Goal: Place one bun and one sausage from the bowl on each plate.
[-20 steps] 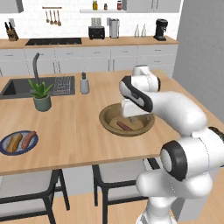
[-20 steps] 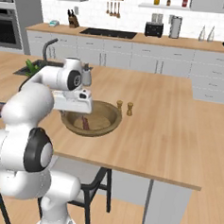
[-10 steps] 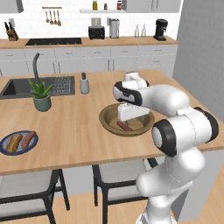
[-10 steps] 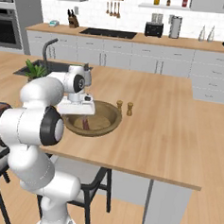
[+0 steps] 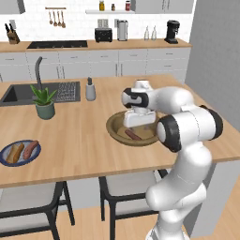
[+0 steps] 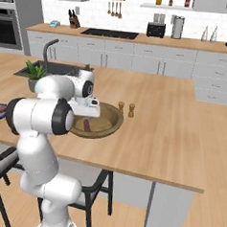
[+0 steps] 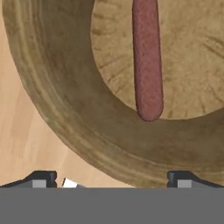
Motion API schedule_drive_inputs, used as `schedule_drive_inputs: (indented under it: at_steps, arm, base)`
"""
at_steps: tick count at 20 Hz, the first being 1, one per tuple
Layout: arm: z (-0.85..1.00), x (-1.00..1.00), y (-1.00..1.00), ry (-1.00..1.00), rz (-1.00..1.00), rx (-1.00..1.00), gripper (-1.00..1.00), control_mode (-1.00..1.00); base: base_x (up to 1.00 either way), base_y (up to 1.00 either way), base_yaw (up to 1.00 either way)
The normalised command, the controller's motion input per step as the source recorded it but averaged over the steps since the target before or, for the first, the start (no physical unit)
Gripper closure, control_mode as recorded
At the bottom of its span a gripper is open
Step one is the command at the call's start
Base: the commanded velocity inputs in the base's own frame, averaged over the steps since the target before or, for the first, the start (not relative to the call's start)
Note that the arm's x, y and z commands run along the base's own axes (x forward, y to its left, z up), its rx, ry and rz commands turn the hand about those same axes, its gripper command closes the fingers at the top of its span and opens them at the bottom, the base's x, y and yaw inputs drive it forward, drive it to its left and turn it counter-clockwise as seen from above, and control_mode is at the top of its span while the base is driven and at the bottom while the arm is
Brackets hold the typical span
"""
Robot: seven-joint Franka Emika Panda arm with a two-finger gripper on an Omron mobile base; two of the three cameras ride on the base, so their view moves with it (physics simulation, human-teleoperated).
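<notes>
Now arm reaching further out over bowl (image 5: 117,132); fingers (image 7: 43,178) stay spread, empty, above sausage (image 7: 147,57).

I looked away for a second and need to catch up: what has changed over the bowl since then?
The arm has reached further out, carrying the open, empty gripper forward over the bowl, above the sausage; nothing was gripped or released. The sausage, the bowl and the filled plate on the left stayed put.
</notes>
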Motion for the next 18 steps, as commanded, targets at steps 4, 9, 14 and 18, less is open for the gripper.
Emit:
schedule_drive_inputs:
  at_steps: [4, 9, 14, 18]
  arm:
    - [-0.38, 0.57, 0.14, 0.0, -0.06, 0.0, -1.0, -1.0]
    - [-0.39, 0.33, 0.0, 0.02, -0.09, 0.0, -1.0, -1.0]
    - [-0.42, 0.22, 0.0, 0.05, -0.08, 0.0, -1.0, -1.0]
    - [-0.38, 0.44, 0.0, 0.05, -0.06, 0.0, -1.0, -1.0]
  base:
    - [0.0, 0.0, 0.0]
    - [0.0, 0.0, 0.0]
    - [0.0, 0.0, 0.0]
    - [0.0, 0.0, 0.0]
